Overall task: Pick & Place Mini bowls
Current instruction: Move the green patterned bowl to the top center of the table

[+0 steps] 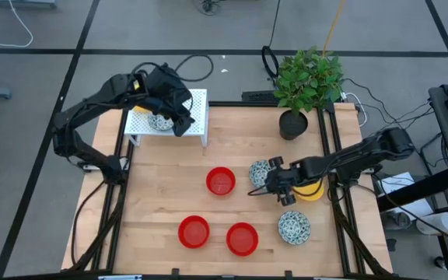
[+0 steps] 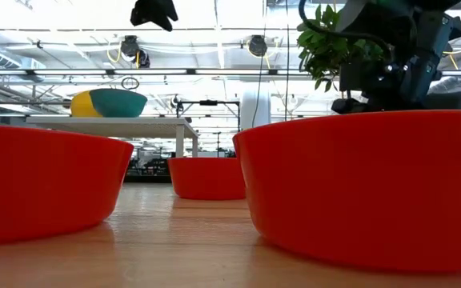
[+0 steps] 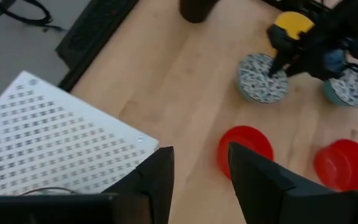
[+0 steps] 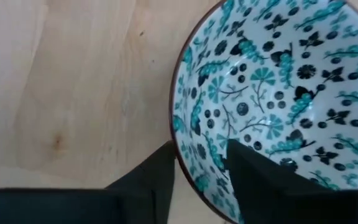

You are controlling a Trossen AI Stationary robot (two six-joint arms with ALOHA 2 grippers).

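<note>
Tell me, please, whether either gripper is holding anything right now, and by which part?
The right gripper straddles the rim of a patterned mini bowl, one finger inside, one outside; whether it grips cannot be told. The left gripper holds nothing.

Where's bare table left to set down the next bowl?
Bare wood lies along the left edge, between the white rack and the front-left red bowl, and between the rack and the plant pot. The right side is crowded: patterned bowls, a yellow bowl and the right gripper.
</note>
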